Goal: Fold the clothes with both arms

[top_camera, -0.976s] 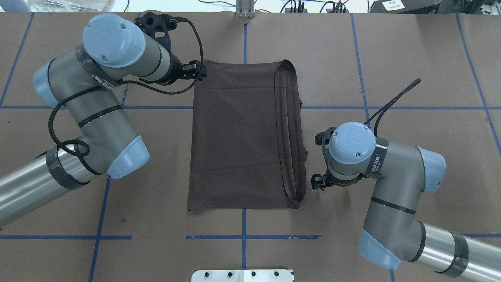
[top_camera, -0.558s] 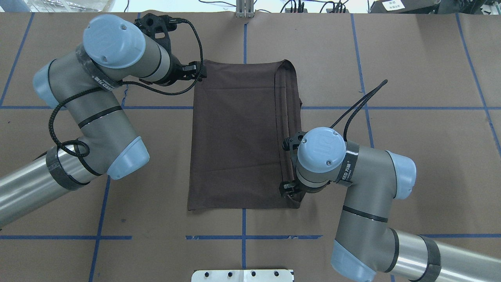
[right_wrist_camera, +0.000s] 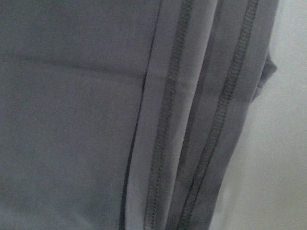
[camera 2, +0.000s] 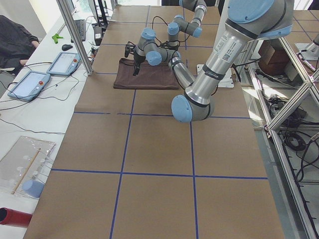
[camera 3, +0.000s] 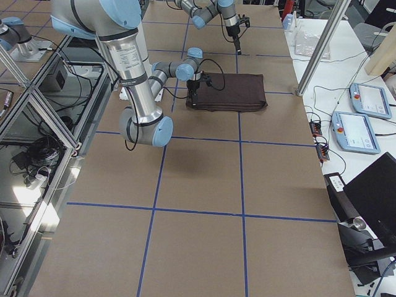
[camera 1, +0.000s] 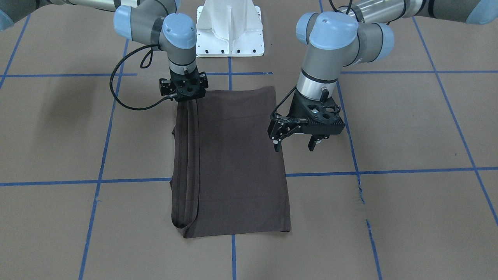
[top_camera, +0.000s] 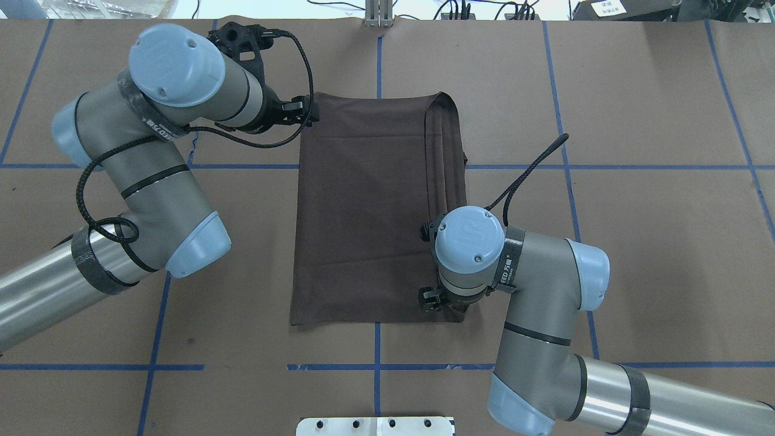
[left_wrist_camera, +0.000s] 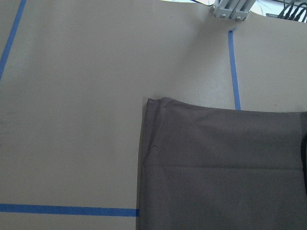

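The dark brown T-shirt (top_camera: 363, 212) lies folded into a flat rectangle at the table's middle, with stacked hems along its right side (right_wrist_camera: 168, 120). It also shows in the front view (camera 1: 237, 163). My left gripper (camera 1: 294, 146) is open and empty. It hangs above the table by the shirt's far left corner (top_camera: 303, 112), which shows from above in the left wrist view (left_wrist_camera: 153, 103). My right gripper (camera 1: 187, 102) points straight down onto the shirt's near right corner. Its fingers blend into the dark cloth and sit hidden under the wrist (top_camera: 469, 242), so I cannot tell their state.
The table is covered in brown paper with blue tape lines (top_camera: 376, 363). The white base pedestal (camera 1: 229, 35) stands at the robot's side. Two tablets (camera 2: 30, 84) and cables lie on the side bench beyond the table's far edge.
My right arm has swung left from beside the shirt's right edge to over its near right corner. The left arm and the shirt have barely moved.
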